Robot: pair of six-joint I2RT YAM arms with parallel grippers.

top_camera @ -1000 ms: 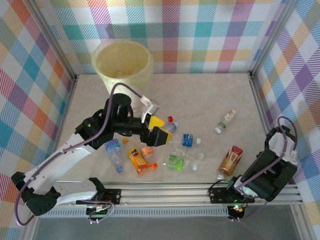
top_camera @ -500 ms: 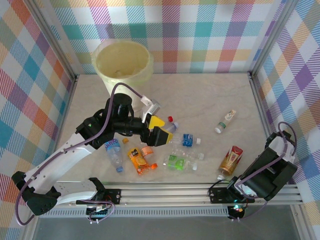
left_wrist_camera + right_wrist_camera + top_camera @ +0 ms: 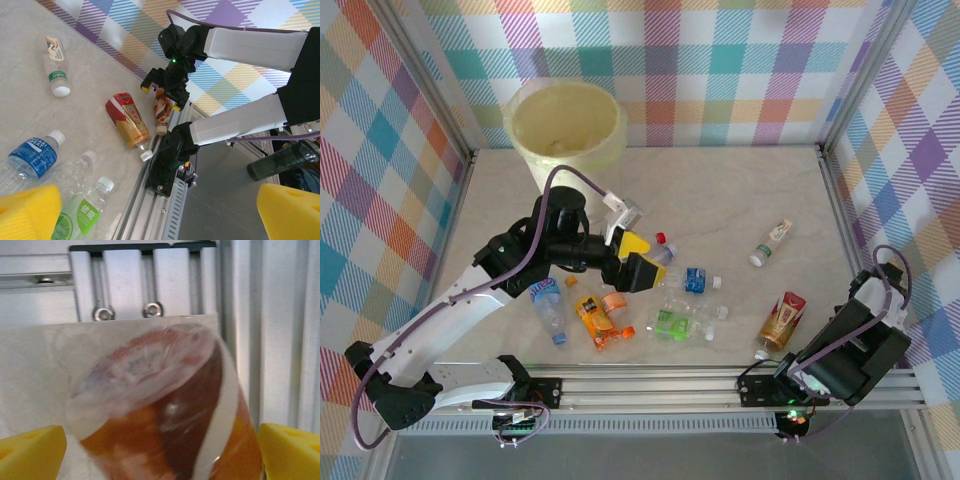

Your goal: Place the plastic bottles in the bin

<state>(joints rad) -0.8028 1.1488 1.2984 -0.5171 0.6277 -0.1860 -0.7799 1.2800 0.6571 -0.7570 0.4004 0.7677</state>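
The bin point(image 3: 565, 125), a pale-yellow bucket, stands at the far left corner. Several plastic bottles lie on the table: a blue-labelled one point(image 3: 548, 305), an orange one point(image 3: 595, 322), a green one point(image 3: 672, 322), a red-and-gold one point(image 3: 784, 318) and a white-green one point(image 3: 771, 243). My left gripper point(image 3: 632, 260) hovers open over the middle cluster, with nothing between its yellow pads point(image 3: 30, 210). My right gripper point(image 3: 160, 455) sits low at the table's front right edge. A brown-labelled bottle point(image 3: 165, 410) lies between its wide-set pads point(image 3: 290, 450); a gap shows at the left pad.
An aluminium rail point(image 3: 720, 385) runs along the table's near edge, right beside the brown bottle point(image 3: 162, 107). Checkered walls close in the left, back and right sides. The red-and-gold bottle point(image 3: 127, 121) lies just left of the right gripper point(image 3: 161, 92).
The right arm has sunk a little toward the front rail. The left arm and the bottles have not moved.
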